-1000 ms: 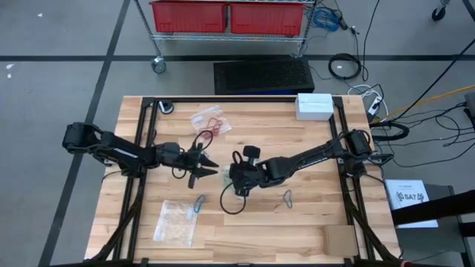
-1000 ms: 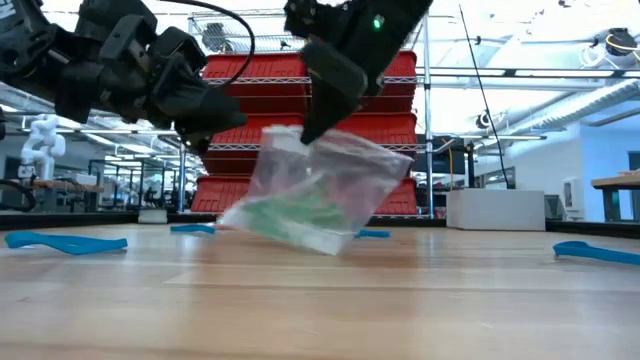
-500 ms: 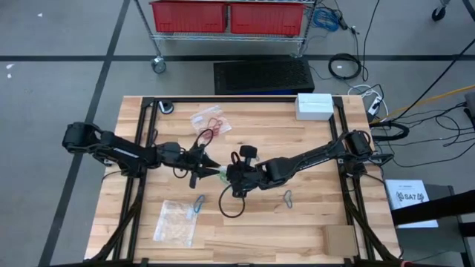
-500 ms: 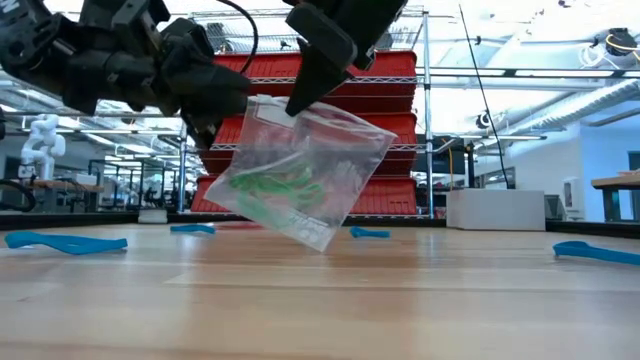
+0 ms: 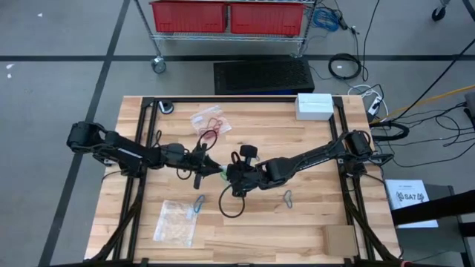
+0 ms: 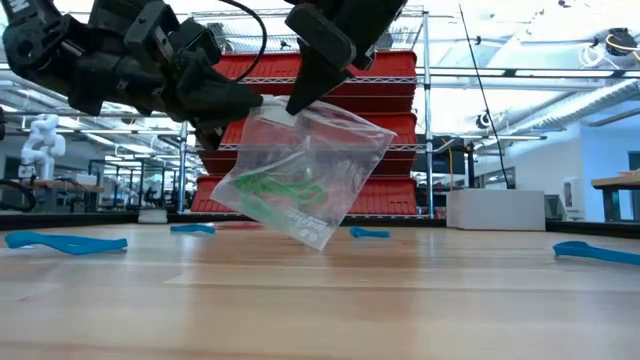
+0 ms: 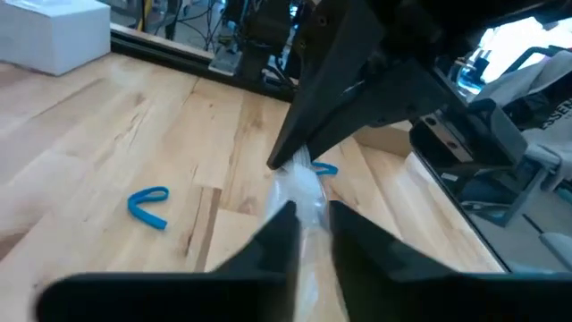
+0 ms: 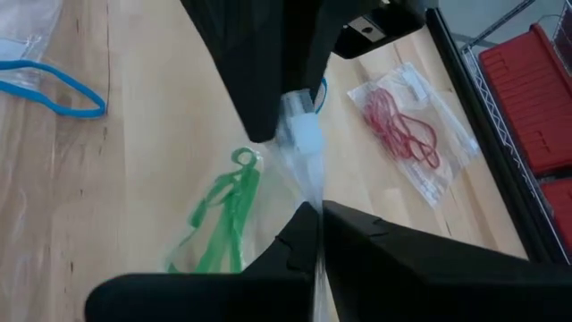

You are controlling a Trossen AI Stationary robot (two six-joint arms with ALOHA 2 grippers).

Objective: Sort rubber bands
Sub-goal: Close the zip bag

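A clear plastic bag point(image 6: 305, 185) with green rubber bands point(image 8: 228, 210) inside hangs in the air over the middle of the table point(image 5: 312, 222). My left gripper point(image 5: 208, 167) comes from the table's left and is closing on the bag's top. My right gripper point(image 5: 228, 175) comes from the right and is shut on the same top edge, just beside it. Loose blue rubber bands lie flat on the wood: one point(image 7: 147, 206), another point(image 7: 326, 168), and one next to a flat clear bag point(image 5: 199, 202). Red bands sit in a second clear bag point(image 8: 407, 130). My left gripper is about to pinch the bag's top edge at its left corner point(image 6: 250, 108) between its two fingers, coming level from the table's left. The bag hangs below, clear of the table. My right gripper pinches the top edge point(image 8: 308, 183) just right of the left gripper, slanting down from above and from the right. The bag hangs tilted below the fingers, with its lower corner point(image 6: 318, 238) off the wood.
A flat clear bag point(image 5: 174, 221) lies near the table's near-left part and a white box point(image 5: 315, 105) at the far right. A black cable loop point(image 5: 231, 202) hangs below the right wrist. A grey-blue band point(image 5: 288, 197) lies right of centre. A red-bin shelf stands beyond the far edge.
My left gripper has moved right toward the bag and partly closed around its top corner. The bag, held by my right gripper, has risen from low over the table and now hangs higher between both grippers.
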